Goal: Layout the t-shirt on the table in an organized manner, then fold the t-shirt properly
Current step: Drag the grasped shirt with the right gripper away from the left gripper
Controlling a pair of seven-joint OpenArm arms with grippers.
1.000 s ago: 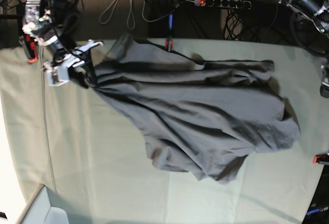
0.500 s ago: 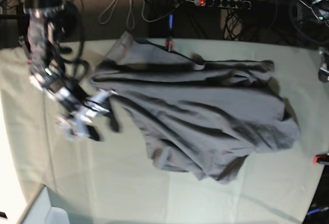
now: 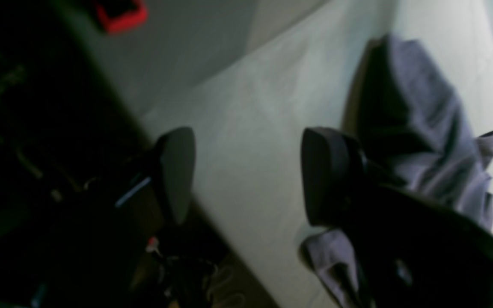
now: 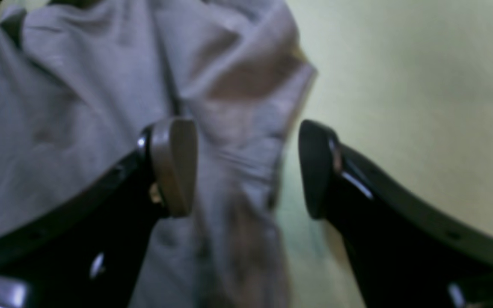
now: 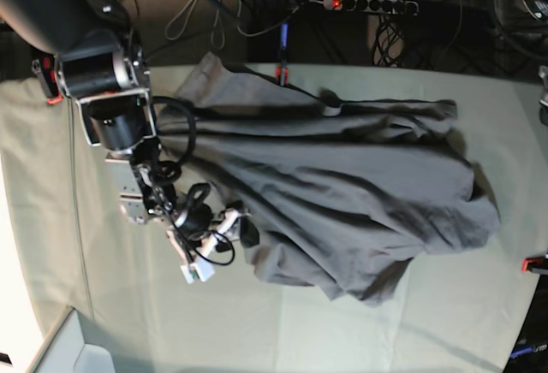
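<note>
1. Grey, soft cotton: the plain short-sleeved t-shirt lies bunched and creased across the middle of the pale mint-green cloth-covered table, reaching toward 3 o'clock in the base view, not yet spread flat.
2. Your right gripper hangs at the shirt's edge toward 8 o'clock, jaws apart and holding nothing, one pad over fabric and the other over bare cloth. Close there and you may pinch the green cover with the hem, dragging both.
3. Several layers look stacked under that edge; grabbing them together would likely pull the heap sideways rather than open it.
4. Your left gripper waits at the table's rim toward 3 o'clock, jaws apart and empty, well clear of the shirt. A one-sided pull could slide the garment off.
</note>
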